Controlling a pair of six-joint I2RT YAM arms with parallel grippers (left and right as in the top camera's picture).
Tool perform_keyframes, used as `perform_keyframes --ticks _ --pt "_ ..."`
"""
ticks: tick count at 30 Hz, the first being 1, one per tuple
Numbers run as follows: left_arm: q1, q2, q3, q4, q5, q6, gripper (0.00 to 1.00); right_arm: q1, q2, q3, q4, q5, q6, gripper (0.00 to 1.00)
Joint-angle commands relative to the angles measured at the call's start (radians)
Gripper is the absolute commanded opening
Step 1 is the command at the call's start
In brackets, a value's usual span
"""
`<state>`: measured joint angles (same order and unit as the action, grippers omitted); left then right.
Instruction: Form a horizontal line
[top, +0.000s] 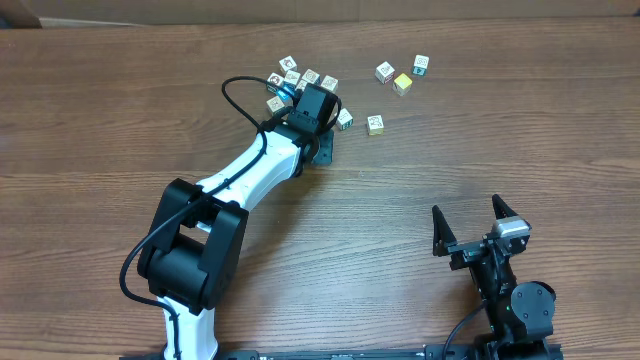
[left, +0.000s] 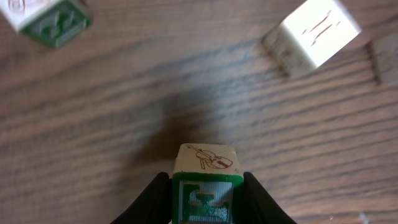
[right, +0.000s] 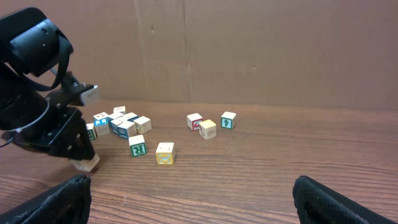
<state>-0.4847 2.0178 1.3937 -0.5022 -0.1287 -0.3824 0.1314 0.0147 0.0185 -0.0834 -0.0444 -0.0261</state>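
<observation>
My left gripper (left: 205, 186) is shut on a wooden block (left: 205, 163) with a green-framed face and a violin drawing, held just above the table. In the overhead view the left gripper (top: 321, 148) sits just in front of a cluster of several letter blocks (top: 300, 80). The held block also shows in the right wrist view (right: 85, 163). Loose blocks lie to the right: a green R block (top: 345, 118), a yellow one (top: 375, 124), and three more (top: 403, 84) further back. My right gripper (top: 478, 225) is open and empty near the table's front.
In the left wrist view a green-edged block (left: 53, 18) lies at the far left and a white block (left: 314, 34) at the far right. A cardboard wall (right: 249, 50) stands behind the wooden table (top: 480, 150).
</observation>
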Motion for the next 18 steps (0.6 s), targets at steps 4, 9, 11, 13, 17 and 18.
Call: perform_keyframes --ticks 4,9,11,13,17,18 --pt "-0.002 -0.031 -0.003 -0.056 0.013 -0.176 0.25 -0.003 -0.012 -0.011 0.002 0.005 -0.005 1.00" --pt "-0.002 -0.031 -0.003 -0.076 0.049 -0.294 0.17 -0.003 -0.012 -0.011 0.002 0.005 -0.005 1.00" --pt "-0.002 -0.031 -0.003 -0.069 0.052 -0.311 0.17 -0.003 -0.012 -0.011 0.002 0.006 -0.005 1.00" --pt "-0.002 -0.031 -0.003 -0.071 0.047 -0.306 0.22 -0.003 -0.012 -0.011 0.002 0.006 -0.005 1.00" --pt "0.000 -0.030 -0.003 -0.076 0.047 -0.266 0.26 -0.003 -0.012 -0.011 0.002 0.005 -0.005 1.00" --pt "0.000 -0.030 -0.003 -0.076 0.046 -0.250 0.26 -0.003 -0.012 -0.011 0.002 0.006 -0.005 1.00"
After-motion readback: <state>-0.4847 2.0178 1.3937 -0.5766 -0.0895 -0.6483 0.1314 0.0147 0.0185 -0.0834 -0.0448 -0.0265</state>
